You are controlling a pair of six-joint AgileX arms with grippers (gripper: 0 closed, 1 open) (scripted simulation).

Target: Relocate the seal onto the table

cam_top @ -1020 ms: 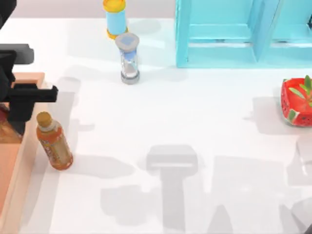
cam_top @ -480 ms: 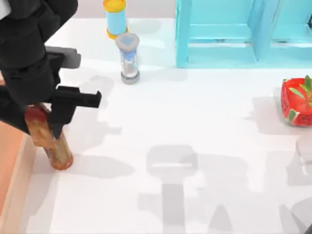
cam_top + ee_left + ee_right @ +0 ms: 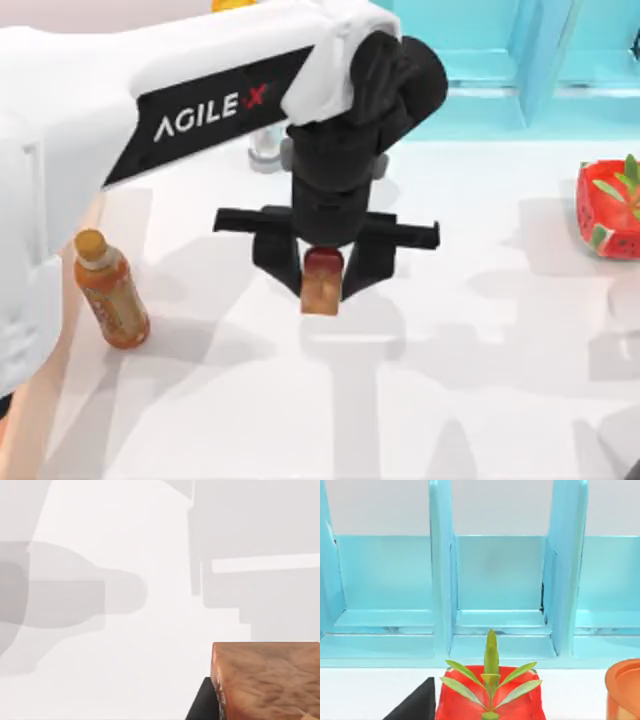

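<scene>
The left gripper (image 3: pixel 323 283) clamps the seal (image 3: pixel 322 282) above mid-table (image 3: pixel 480 400). The red pot (image 3: pixel 606 212) at the right edge holds a green plant (image 3: pixel 490 677); the shelf's (image 3: pixel 495 590) compartments look bare.

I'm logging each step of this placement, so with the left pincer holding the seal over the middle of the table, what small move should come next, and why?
Probably a straight descent. The left pincer is shut on the small tan-amber seal with a dark red rounded top, above bare white table. The left wrist view shows only plain tabletop beneath the seal. The amber drink bottle stands well to the left, so lowering before release looks safe.
</scene>
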